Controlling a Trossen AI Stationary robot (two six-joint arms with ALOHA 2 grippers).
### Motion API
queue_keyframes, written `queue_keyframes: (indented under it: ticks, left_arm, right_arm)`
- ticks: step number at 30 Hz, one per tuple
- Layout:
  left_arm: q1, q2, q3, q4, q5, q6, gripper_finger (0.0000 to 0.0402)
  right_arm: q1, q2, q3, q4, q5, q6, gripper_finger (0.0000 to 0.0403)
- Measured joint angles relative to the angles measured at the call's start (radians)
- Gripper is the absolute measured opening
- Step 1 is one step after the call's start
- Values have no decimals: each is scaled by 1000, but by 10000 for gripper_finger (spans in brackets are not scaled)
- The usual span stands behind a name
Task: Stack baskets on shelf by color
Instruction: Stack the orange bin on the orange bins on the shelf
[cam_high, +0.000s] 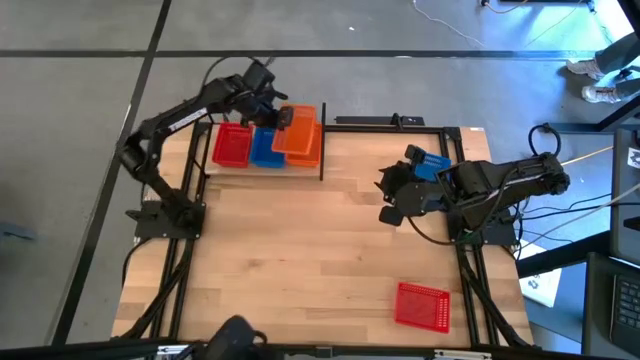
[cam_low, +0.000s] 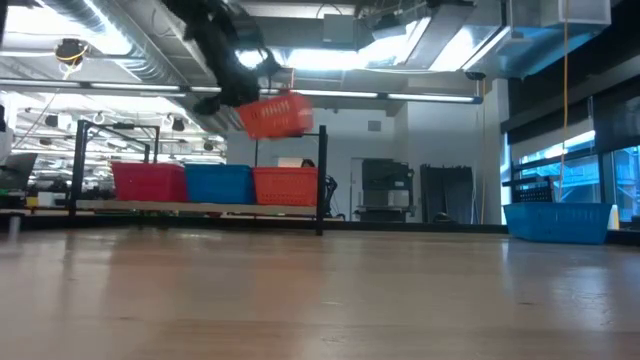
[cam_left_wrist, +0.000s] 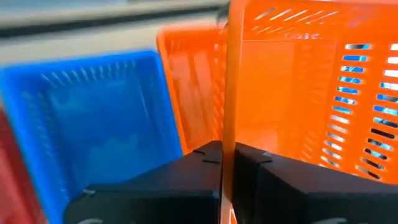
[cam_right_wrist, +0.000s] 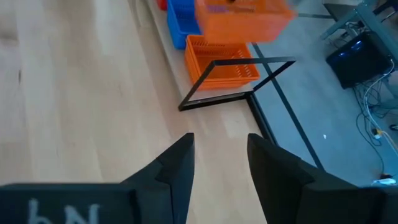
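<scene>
Above the shelf's right end, the left pincer pinches an orange basket by its rim, hanging almost directly over the orange basket already shelved, so the move is downward.

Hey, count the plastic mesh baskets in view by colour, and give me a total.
Red perforated plastic baskets: 2, shelf and table
Blue perforated plastic baskets: 2, shelf and by the right arm
Orange perforated plastic baskets: 2, shelf and in the left end effector, raised
Total: 6 seen; any nested ones can't be told.
</scene>
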Motion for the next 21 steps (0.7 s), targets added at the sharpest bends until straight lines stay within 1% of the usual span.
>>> queue_keyframes:
  ticks: [4, 6, 11, 15, 21]
  left_arm:
    - [0, 70, -2, 9, 47, -1, 0]
    - [0, 84, -2, 8, 49, -1, 0]
    - [7, 91, -1, 15, 31, -28, 0]
    - [13, 91, -1, -1, -38, -58, 0]
    - [16, 91, -1, 16, -41, -115, 0]
  right_arm:
    - [0, 0, 0, 0, -1, -29, 149]
    - [0, 0, 0, 0, -1, -34, 149]
    - [0, 0, 0, 0, -3, -37, 149]
    - [-4, 0, 0, 0, -3, -41, 149]
    - [-12, 0, 0, 0, -3, -61, 149]
